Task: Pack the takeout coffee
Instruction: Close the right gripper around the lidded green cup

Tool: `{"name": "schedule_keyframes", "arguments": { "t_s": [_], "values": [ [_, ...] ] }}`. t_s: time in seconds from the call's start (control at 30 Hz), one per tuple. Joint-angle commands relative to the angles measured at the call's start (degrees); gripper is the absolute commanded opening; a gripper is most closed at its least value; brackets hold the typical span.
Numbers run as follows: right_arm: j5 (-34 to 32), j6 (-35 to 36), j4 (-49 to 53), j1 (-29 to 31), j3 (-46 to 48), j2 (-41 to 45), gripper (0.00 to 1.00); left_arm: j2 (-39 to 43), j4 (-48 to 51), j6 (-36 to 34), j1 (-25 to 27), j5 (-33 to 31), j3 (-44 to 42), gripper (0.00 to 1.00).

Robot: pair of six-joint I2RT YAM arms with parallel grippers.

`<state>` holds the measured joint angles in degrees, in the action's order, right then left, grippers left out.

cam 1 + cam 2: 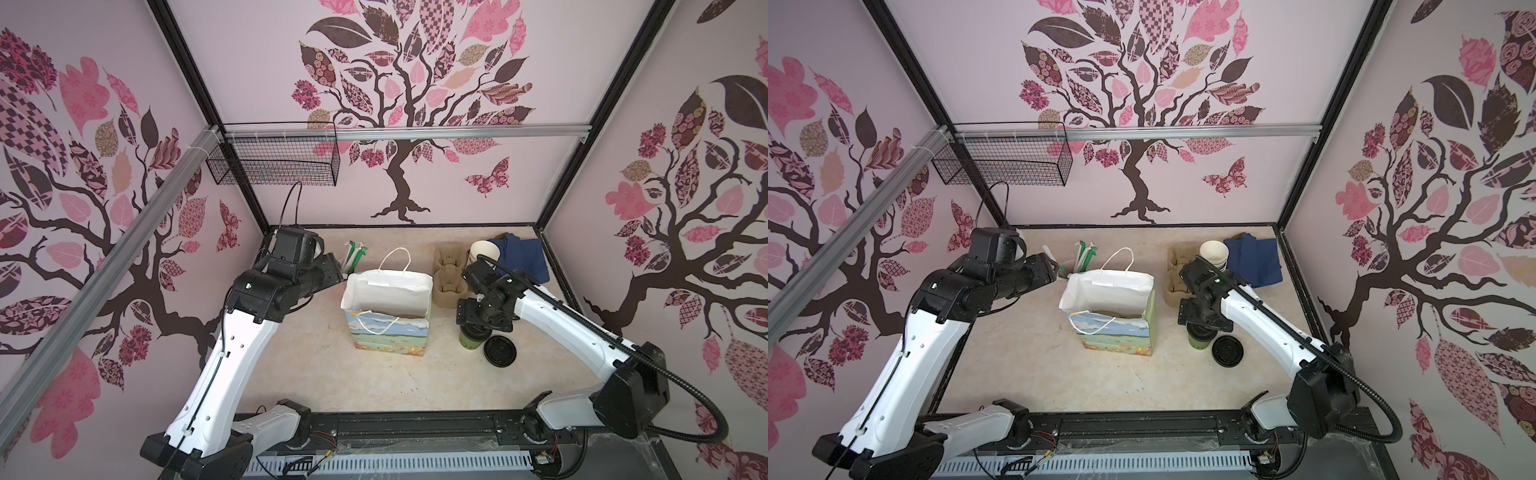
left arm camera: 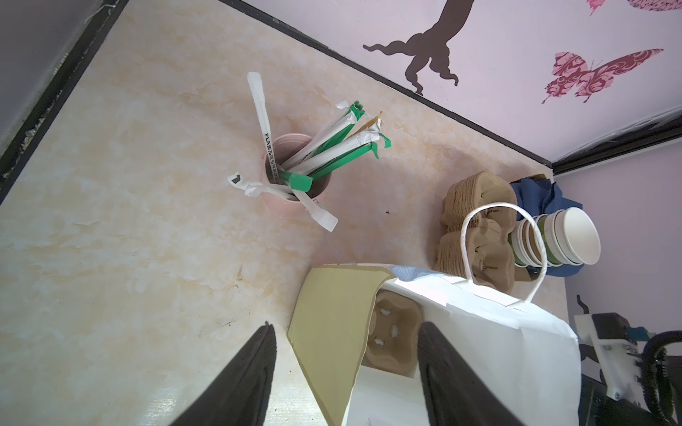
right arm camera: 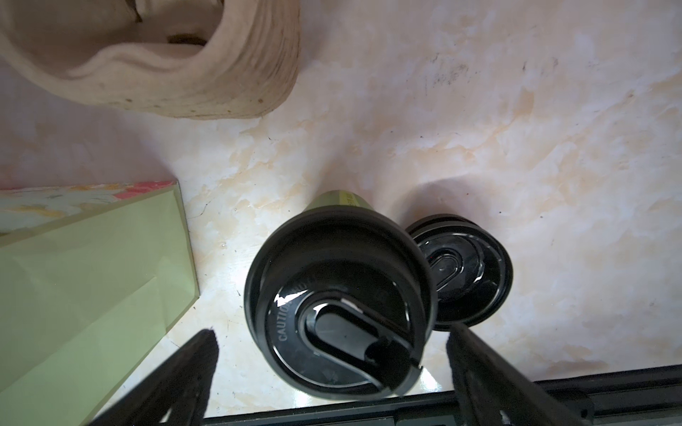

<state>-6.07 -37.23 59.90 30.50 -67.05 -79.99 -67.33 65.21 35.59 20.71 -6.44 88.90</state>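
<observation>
Right of the middle of the counter [image 1: 374,386], the takeout coffee [image 1: 471,341] stands upright between the paper bag [image 1: 388,332] and a loose black lid [image 1: 500,351]. That lid lies so close that, from the right wrist view, I cannot tell whether the two touch. The right fingers [image 3: 184,376] hang spread wide over the cup, one to each side of its lid, gripping nothing. The left fingers [image 2: 243,380] are parted as well, at the bag's left rim, with its green side panel between them; I cannot make out any contact. The trouble I would expect is on the loose-lid side: a finger coming straight down there could land on that lid and skid, or drag it along. A hard squeeze might buckle the paper wall or pop the fitted lid. The bag looks light and its white inner flap leans over the mouth, so a cup brought in low could catch the rim and tip the bag. A cardboard carrier [image 2: 391,332] already sits inside, so a careless drop may leave the cup tilted.
</observation>
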Motion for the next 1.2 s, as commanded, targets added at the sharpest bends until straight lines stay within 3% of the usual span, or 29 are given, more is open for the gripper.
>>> {"name": "schedule_keyframes", "arguments": {
  "t_s": [0.0,1.17],
  "values": [
    [0.86,1.01,0.5,-0.44,0.64,-1.39,1.0,0.02,-0.85,-0.44,-0.23,-0.62,-0.66,0.65],
    [0.58,0.91,-2.23,-1.5,3.24,-4.15,1.0,-0.96,-0.19,-1.84,-0.23,-1.18,0.4,0.65]
  ]
}}
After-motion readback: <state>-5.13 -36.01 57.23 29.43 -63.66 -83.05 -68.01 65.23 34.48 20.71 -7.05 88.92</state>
